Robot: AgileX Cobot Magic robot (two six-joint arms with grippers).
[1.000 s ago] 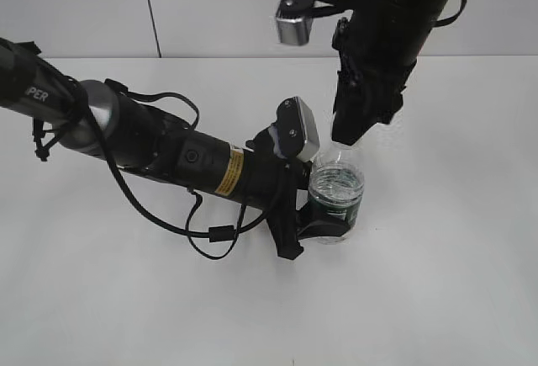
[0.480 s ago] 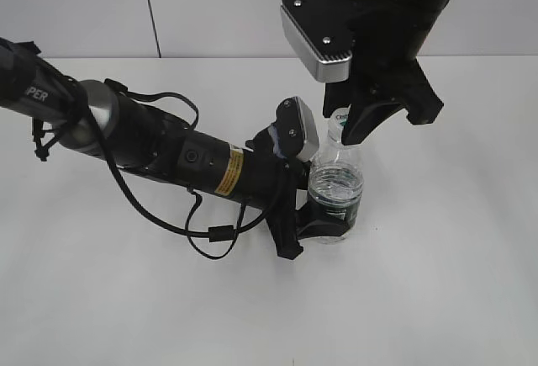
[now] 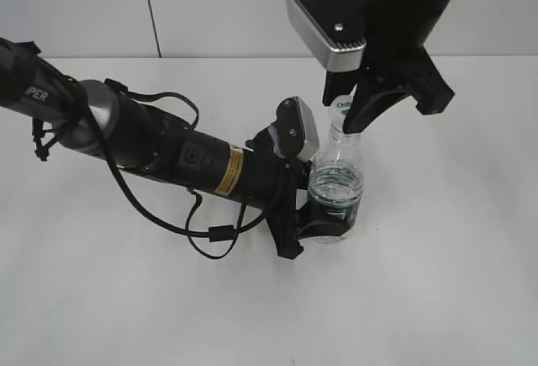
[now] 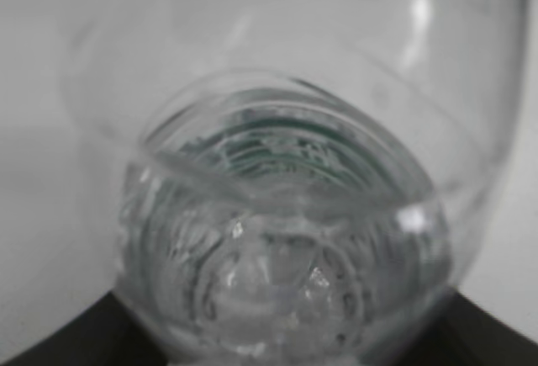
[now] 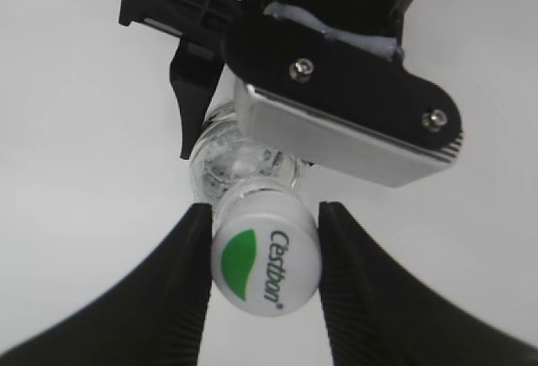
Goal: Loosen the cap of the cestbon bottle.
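white cap (image 5: 265,252) sits between right tool (image 5: 263,252) fingers.

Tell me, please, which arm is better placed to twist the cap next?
The right: its gripper already straddles the cap from above, while the left gripper clamps the cestbon bottle low on its body.

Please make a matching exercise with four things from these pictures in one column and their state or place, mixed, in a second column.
Things:
1. small round white plastic cap
2. small clear plastic water bottle
3. left gripper
4. right gripper

States:
A. closed around the dark green label band
B. stands upright on the white table
C. shows a green mark and the word Cestbon
D. one finger on each side of the cap

Pairs: 1-C, 2-B, 3-A, 4-D
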